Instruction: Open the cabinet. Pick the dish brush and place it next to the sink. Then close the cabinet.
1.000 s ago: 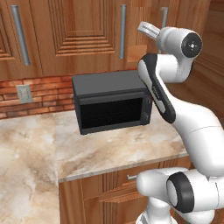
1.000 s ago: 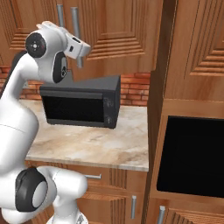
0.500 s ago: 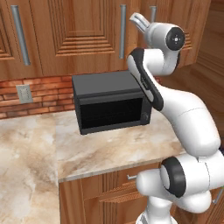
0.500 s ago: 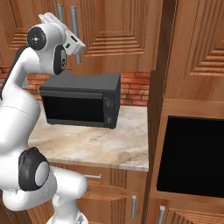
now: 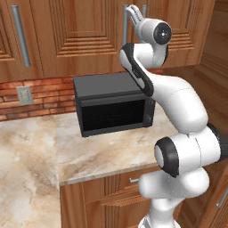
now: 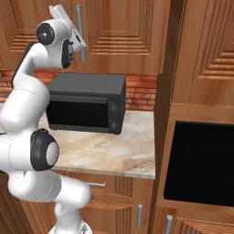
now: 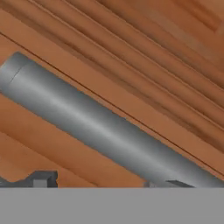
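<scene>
Fingers [image 5: 132, 12] sit high up at the cabinet [image 5: 80, 31], right against the silver bar handle [image 5: 124, 22] near the door seam, well above the microwave [image 5: 113, 104]. Vs 1 s ago: hand was out to the right of that handle & lower; arm has swung in toward the cabinet front and up, wrist now tipped at the handle. Hand view: handle [image 7: 100, 127] runs diagonally across, v. close, w/ both finger tips [image 7: 41, 179] poking up at the bottom edge, one left of the bar, the other overlapping it. Fingers look spread, not clamped on the bar, and wider than a sec ago. Cabinet doors shut, right one was ajar before. Microwave on worktop [image 5: 40, 151] hasn't moved; base hasn't driven. Right base view: hand [image 6: 68, 29] just beside the handle [image 6: 80, 32].
</scene>
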